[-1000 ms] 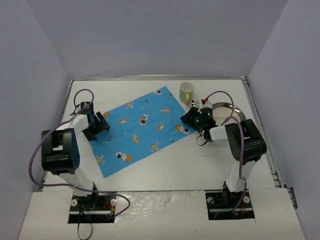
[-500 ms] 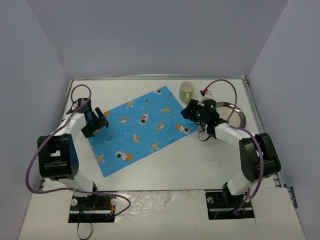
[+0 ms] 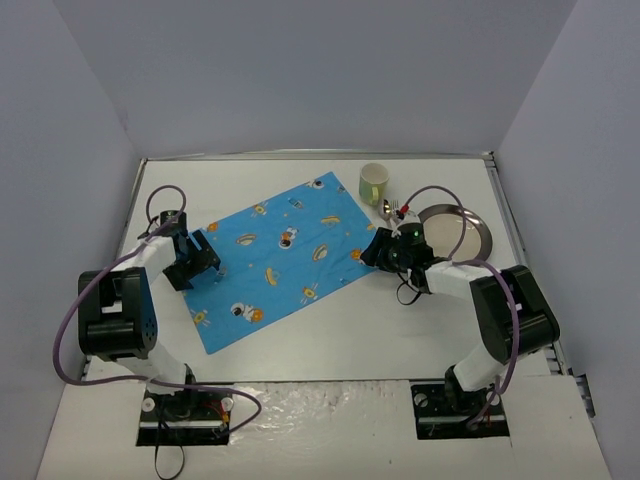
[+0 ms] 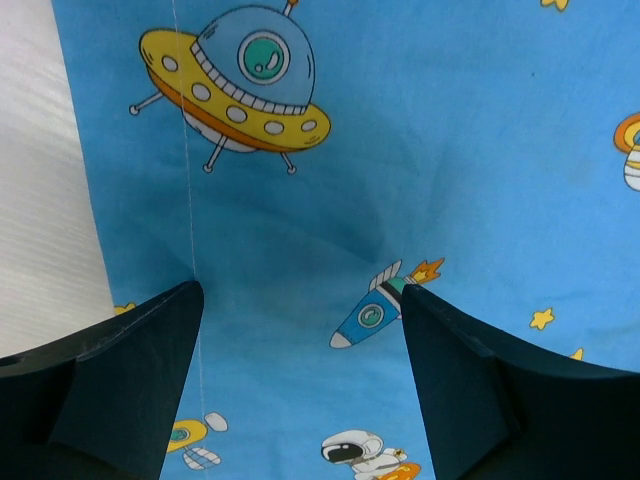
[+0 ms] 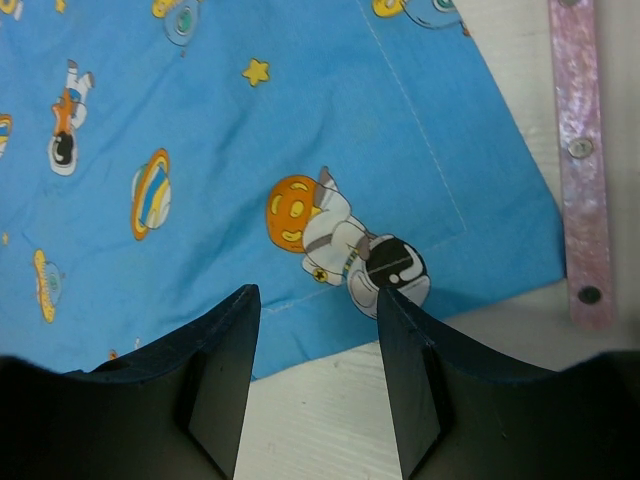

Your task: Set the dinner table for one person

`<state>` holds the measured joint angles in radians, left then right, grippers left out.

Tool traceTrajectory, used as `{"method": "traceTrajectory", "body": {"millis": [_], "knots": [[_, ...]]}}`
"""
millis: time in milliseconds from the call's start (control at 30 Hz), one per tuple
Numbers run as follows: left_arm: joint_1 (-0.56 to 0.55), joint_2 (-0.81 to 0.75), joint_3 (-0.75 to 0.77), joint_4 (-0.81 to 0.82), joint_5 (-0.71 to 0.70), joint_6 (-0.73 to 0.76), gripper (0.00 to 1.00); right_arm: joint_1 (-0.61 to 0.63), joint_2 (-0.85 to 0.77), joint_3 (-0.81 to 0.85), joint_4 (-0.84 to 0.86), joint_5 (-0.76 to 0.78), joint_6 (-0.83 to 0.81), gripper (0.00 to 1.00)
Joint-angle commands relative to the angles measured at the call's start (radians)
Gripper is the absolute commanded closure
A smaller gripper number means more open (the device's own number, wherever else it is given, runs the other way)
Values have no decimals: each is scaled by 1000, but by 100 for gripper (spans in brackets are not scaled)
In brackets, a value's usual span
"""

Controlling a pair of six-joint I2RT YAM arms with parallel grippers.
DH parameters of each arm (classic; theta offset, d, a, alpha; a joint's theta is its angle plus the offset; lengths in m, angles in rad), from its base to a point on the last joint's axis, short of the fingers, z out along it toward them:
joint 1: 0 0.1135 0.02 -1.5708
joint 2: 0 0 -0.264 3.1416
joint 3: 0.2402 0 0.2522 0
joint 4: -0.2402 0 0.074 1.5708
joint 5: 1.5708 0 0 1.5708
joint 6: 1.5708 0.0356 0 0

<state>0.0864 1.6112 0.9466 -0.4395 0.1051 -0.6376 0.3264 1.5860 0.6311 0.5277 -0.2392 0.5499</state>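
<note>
**Both tools open over opposite edges of the placemat**

The white table [image 3: 400, 330] fills the floor of the walled workspace, with metal strips along its far and right edges. A blue space-print placemat [image 3: 280, 255] lies askew at its middle. Bare table shows all around it, widest on the near side.

The left tool [image 3: 195, 258] stands spread wide over the mat's left edge. Its wrist view shows only cloth between the fingers [image 4: 150, 370] and bare table to one side.

The right tool [image 3: 378, 248] is parted more narrowly over the mat's right corner, gripping nothing. The hem crosses between its fingers [image 5: 225, 380], and a pink handle [image 5: 580, 150] lies just off the corner.

A green cup [image 3: 373, 182], cutlery [image 3: 393, 209] and a metal plate [image 3: 478, 232] crowd the far right.
</note>
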Motion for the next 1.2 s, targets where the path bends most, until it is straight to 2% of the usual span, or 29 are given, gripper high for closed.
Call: {"method": "traceTrajectory", "body": {"millis": [0, 233, 433, 567, 667, 700, 800, 1000, 1167], "knots": [[7, 11, 5, 40, -10, -28, 23, -22, -23, -28, 61, 65, 6, 53], [7, 13, 22, 13, 1, -38, 23, -56, -39, -26, 26, 96, -8, 52], [7, -128, 165, -129, -21, 22, 19, -73, -254, 47, -143, 181, -25, 51], [6, -223, 287, -229, -39, 92, 12, -130, -410, 90, -280, 235, 9, 37], [-3, -310, 305, -279, -52, 133, 7, -216, -507, 88, -360, 236, 56, 12], [-13, -345, 297, -288, -63, 146, 6, -245, -531, 80, -379, 236, 72, 7], [-76, -432, 243, -294, -93, 198, 3, -323, -574, 52, -434, 221, 109, 0], [-201, -597, 137, -303, -131, 260, 3, -547, -633, -59, -463, 106, 192, 0], [-250, -715, 27, -276, -137, 265, 3, -643, -610, -106, -453, 86, 226, 0]]}}
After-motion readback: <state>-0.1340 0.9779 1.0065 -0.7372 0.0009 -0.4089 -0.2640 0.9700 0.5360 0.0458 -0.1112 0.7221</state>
